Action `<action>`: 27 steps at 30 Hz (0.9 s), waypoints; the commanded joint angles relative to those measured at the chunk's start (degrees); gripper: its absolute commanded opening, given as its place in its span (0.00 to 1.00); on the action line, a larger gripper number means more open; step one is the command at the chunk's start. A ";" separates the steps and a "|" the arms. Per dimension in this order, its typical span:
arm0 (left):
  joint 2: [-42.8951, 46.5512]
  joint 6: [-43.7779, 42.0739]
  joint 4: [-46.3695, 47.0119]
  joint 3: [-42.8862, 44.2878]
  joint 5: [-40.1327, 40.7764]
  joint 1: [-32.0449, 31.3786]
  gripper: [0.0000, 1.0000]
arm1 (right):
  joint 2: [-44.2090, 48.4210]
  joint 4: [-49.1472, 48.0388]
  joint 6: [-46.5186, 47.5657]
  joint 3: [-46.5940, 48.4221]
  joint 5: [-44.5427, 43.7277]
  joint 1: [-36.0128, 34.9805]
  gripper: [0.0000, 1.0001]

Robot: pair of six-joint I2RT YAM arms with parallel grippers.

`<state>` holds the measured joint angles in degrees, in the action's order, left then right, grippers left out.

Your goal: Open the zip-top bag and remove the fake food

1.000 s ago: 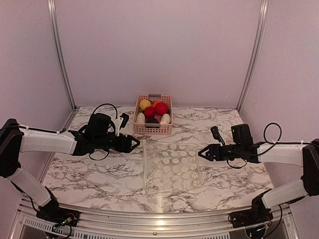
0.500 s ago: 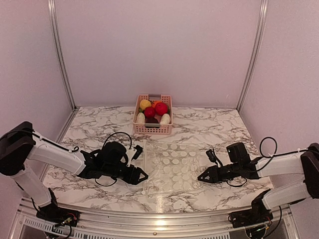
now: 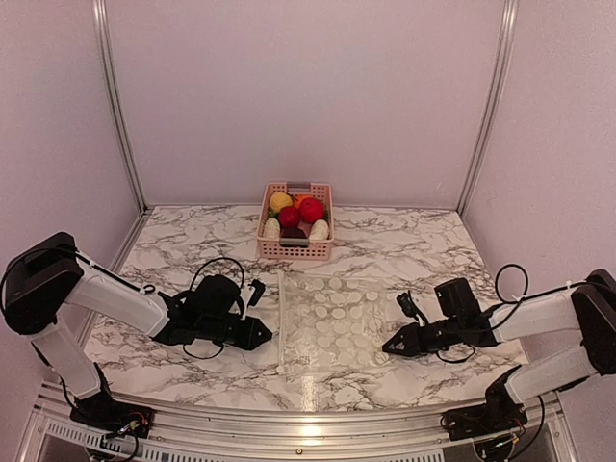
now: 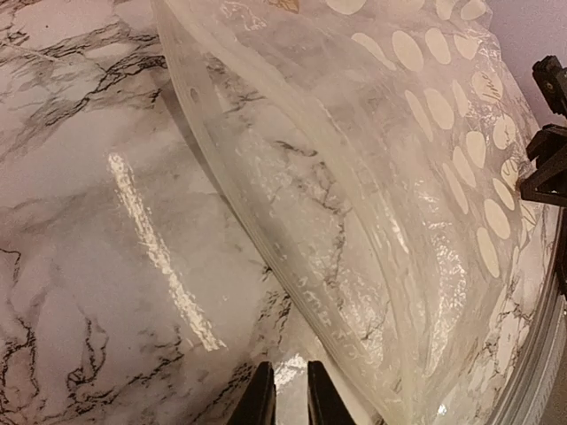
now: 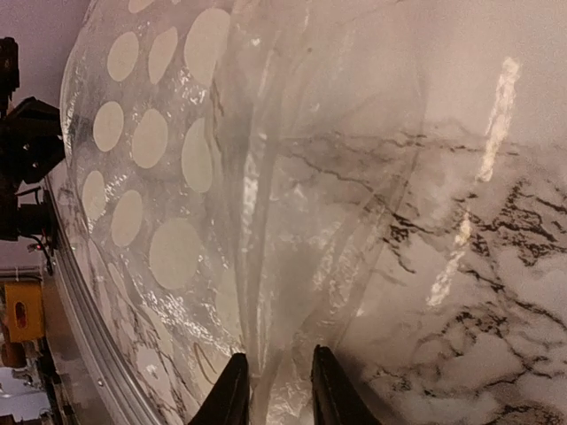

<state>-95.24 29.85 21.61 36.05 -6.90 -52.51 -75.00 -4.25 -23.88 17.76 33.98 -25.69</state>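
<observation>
The zip-top bag (image 3: pixel 332 322), clear with white dots, lies flat on the marble table and looks empty. The fake food (image 3: pixel 298 214) sits in the pink basket (image 3: pixel 294 253) behind it. My left gripper (image 3: pixel 267 336) is low at the bag's left zip edge (image 4: pixel 354 336). Its fingers (image 4: pixel 262 403) stand a narrow gap apart, just short of the zip strip. My right gripper (image 3: pixel 385 347) is at the bag's right edge. It is partly open around gathered plastic (image 5: pixel 275 354), with creases running up from between the jaws (image 5: pixel 275 390).
The metal rail (image 3: pixel 308 416) runs along the table's near edge, close in front of both grippers. Side posts and pale walls enclose the table. Each wrist view shows the other gripper across the bag.
Both arms have come toward the near side and dropped to the bag's edges. The left jaws narrowed from wide to a slit, and the right jaws closed partway onto the plastic.
</observation>
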 commanded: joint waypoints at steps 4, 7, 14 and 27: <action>5.65 -1.81 -4.22 -1.14 2.22 2.60 0.51 | 6.19 8.88 1.64 4.51 -3.92 0.58 0.58; 11.03 -2.84 -6.84 -0.99 3.22 5.46 0.82 | 9.78 12.94 3.36 7.79 -5.81 2.28 0.71; 17.98 -6.34 -12.82 3.57 3.73 12.97 0.99 | 10.69 12.97 6.29 15.91 -6.28 7.06 0.85; 19.67 -2.36 -16.47 8.18 5.16 24.89 0.99 | 4.06 -0.12 8.82 22.03 -12.80 7.28 0.89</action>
<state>-75.26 24.69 7.22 46.11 -1.96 -30.28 -69.84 1.80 -16.23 41.12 24.82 -18.94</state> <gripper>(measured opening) 0.989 0.852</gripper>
